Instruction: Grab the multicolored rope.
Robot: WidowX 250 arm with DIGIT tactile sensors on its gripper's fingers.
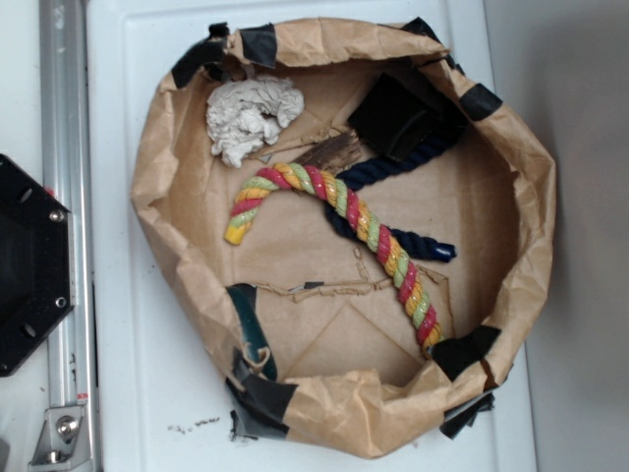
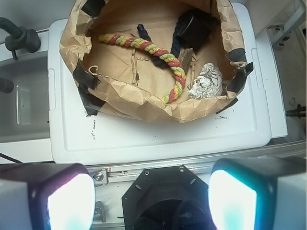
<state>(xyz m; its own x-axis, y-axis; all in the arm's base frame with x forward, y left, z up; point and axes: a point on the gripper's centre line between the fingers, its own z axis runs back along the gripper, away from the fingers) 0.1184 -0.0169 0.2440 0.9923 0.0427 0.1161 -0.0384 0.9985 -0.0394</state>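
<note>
Wrist view, fingers (image 2: 72, 201) spread wide, held well back from multicolored rope (image 2: 153, 50)

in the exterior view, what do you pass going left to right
black base plate → metal rail → paper bag's left wall → crumpled white paper → multicolored rope → bag's right wall

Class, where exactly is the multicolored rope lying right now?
In the exterior view the multicolored rope lies across the middle of the brown paper bin, draped over the dark blue rope, its curved end below the crumpled white paper.
</note>
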